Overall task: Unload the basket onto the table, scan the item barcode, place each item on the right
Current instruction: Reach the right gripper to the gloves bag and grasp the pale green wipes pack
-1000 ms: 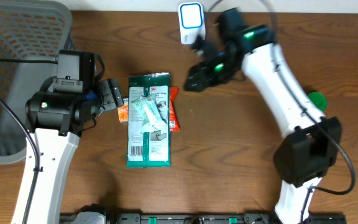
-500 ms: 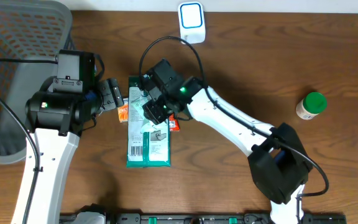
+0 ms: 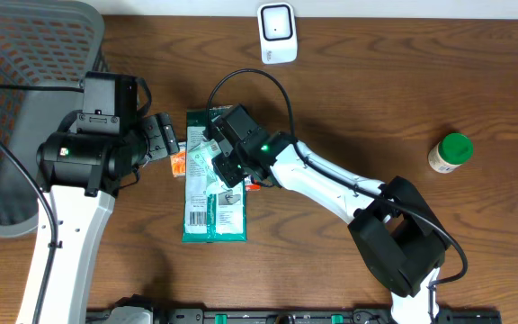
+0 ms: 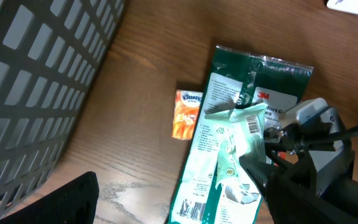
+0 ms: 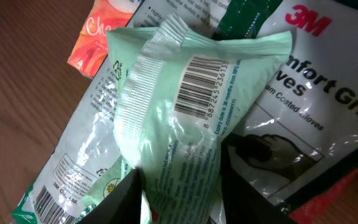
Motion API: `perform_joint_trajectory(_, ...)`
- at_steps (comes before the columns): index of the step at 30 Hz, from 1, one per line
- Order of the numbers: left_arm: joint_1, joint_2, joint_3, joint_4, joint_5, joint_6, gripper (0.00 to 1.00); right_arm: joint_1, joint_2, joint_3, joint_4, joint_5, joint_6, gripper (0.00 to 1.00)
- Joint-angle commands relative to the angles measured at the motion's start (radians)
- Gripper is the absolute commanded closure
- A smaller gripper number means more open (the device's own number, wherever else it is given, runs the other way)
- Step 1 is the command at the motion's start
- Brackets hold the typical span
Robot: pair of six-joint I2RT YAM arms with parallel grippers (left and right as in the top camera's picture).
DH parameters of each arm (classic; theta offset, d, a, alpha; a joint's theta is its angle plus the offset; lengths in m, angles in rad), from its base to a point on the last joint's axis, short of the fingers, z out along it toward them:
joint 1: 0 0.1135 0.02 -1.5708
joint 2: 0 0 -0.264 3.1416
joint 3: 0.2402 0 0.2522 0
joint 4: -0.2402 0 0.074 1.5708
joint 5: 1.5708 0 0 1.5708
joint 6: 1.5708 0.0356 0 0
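Right claw (image 5: 182, 194) has swung down from near the scanner (image 3: 277, 33), top centre, and now pinches the pouch (image 5: 166, 143), barcode (image 5: 202, 84) up; pickup begun.

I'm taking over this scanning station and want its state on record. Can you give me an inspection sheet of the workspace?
Surface: brown wooden table, no spills seen.
Job's things: pale green pouch, barcode facing up, lying on glove pack; scanner at the far edge.
Clutter: orange tissue pack beside the glove pack; green-capped bottle far right.
Tools: left tool open, empty, near the tissue pack; right tool pinching the pouch.
Cables: black cable looped above the right arm.
Surroundings: grey basket at left.
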Motion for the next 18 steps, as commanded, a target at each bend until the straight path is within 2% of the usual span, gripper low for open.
perform_joint_trajectory(1, 0.002, -0.003, 0.016, -0.003, -0.010, 0.006, 0.15, 0.009, -0.006, -0.026, -0.006, 0.024, 0.010, 0.64)
perform_joint_trajectory(4, 0.002, -0.003, 0.016, -0.003, -0.010, 0.006, 0.15, 0.016, -0.005, -0.036, -0.004, 0.026, 0.010, 0.65)
perform_joint_trajectory(5, 0.002, -0.003, 0.016, -0.003, -0.010, 0.006, 0.14, 0.017, -0.006, -0.036, -0.005, 0.028, 0.010, 0.69)
perform_joint_trajectory(6, 0.002, -0.003, 0.016, -0.003, -0.010, 0.006, 0.15, 0.016, -0.006, -0.036, -0.004, 0.028, 0.010, 0.79)
perform_joint_trajectory(7, 0.002, -0.003, 0.016, -0.003, -0.010, 0.006, 0.14, 0.016, -0.006, -0.036, 0.000, 0.028, 0.010, 0.99)
perform_joint_trajectory(11, 0.002, -0.003, 0.016, -0.003, -0.010, 0.006, 0.14, 0.000, -0.030, -0.030, 0.025, 0.027, 0.002, 0.99)
perform_joint_trajectory(15, 0.002, -0.003, 0.016, -0.003, -0.010, 0.006, 0.15, -0.045, -0.175, -0.018, 0.019, 0.027, -0.044, 0.99)
perform_joint_trajectory(18, 0.002, -0.003, 0.016, -0.003, -0.010, 0.006, 0.15, -0.077, -0.290, -0.018, -0.052, 0.028, -0.117, 0.99)
